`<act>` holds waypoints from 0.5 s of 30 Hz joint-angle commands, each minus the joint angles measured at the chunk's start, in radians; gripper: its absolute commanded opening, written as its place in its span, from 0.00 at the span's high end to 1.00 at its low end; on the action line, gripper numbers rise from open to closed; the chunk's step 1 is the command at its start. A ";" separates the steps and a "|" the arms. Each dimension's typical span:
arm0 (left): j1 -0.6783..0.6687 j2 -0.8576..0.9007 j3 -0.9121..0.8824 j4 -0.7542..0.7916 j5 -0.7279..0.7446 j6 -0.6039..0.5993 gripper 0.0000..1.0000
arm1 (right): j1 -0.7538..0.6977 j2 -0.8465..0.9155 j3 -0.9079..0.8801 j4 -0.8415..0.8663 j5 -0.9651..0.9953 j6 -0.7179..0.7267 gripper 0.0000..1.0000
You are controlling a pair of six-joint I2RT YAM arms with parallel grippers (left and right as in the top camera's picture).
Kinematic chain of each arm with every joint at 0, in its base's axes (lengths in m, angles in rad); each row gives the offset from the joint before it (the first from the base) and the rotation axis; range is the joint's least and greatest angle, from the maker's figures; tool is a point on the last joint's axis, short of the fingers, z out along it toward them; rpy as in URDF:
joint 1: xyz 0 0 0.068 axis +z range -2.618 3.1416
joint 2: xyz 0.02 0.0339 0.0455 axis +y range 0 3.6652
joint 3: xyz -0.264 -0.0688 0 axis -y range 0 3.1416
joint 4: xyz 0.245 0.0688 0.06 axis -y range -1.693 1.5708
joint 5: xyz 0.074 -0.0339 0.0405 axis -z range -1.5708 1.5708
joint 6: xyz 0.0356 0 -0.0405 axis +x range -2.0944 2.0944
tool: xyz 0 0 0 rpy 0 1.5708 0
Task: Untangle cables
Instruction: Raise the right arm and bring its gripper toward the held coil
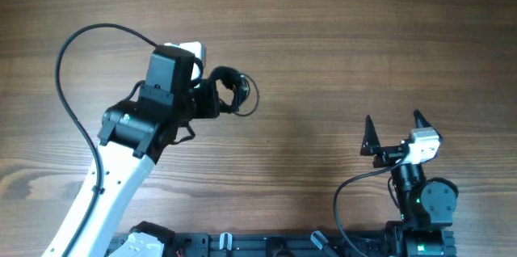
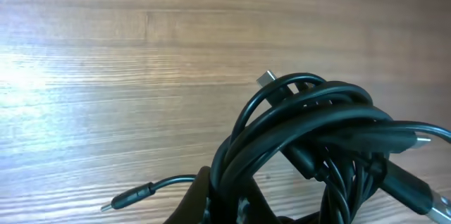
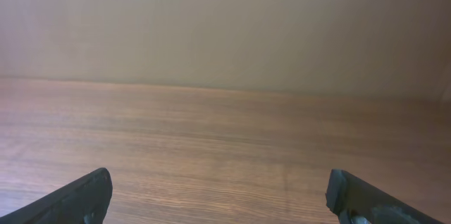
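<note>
The right gripper [image 1: 393,120] stands nearest the base, jaws spread wide and empty, well apart from the work. Farther out on the table [image 1: 339,31], the left gripper [image 1: 216,97] is clamped on the cables [image 2: 310,132], a light, limp, smooth-jacketed bundle wound into a tight knot. Take hold at a free plug end [image 2: 130,197] or an outer loop; pulling the dense core would likely tighten the knot.
</note>
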 commanded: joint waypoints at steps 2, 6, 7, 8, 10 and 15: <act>0.000 0.036 0.003 0.003 0.066 0.092 0.96 | -0.005 -0.003 -0.001 0.022 -0.208 0.816 0.00; 0.000 0.083 0.003 0.006 0.091 0.092 0.96 | -0.005 -0.003 -0.001 0.027 -0.232 1.308 0.00; 0.000 0.093 0.003 0.006 0.095 0.096 0.96 | -0.005 -0.003 -0.001 0.029 -0.214 1.312 0.00; 0.000 0.102 0.003 0.006 0.107 0.111 0.96 | -0.005 -0.003 -0.001 0.032 -0.209 1.258 0.00; 0.000 0.113 0.003 0.006 0.179 0.198 0.96 | -0.005 -0.003 -0.001 0.050 -0.271 1.023 0.00; 0.000 0.113 0.003 0.006 0.274 0.420 0.96 | -0.005 0.038 0.052 0.042 -0.370 0.877 0.01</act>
